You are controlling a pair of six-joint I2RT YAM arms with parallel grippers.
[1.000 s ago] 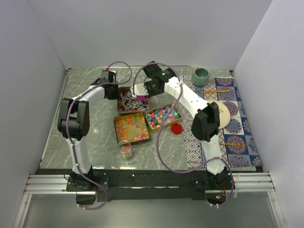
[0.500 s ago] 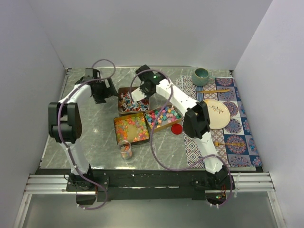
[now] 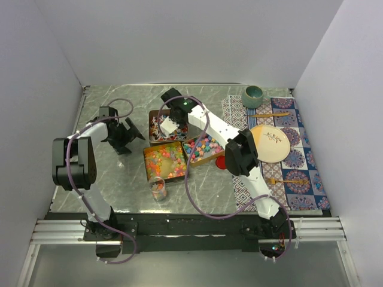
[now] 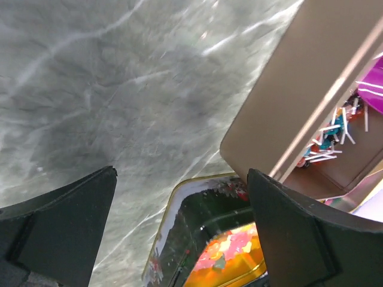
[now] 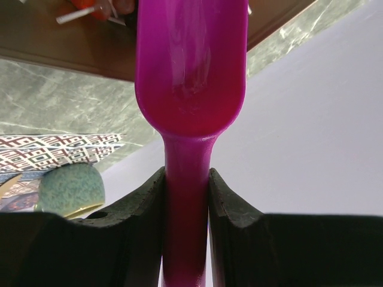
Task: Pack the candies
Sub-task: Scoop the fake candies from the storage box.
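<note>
The right gripper [image 5: 187, 179] clamps the purple scoop [image 5: 191, 66] above the brown box [image 4: 287, 107] of candies [image 4: 328, 140]; the left gripper [image 4: 181, 179] stands wide beside this box.

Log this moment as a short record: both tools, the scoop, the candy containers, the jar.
left tool: open, empty, above the table beside the brown box
right tool: shut on the purple scoop, over the brown box
brown box: wrapped candies inside
yellow tin: jelly bits inside
third tray: pastel puffy stars inside
jar: upright, no lid on, partly filled
red lid: on the table beside the third tray
</note>
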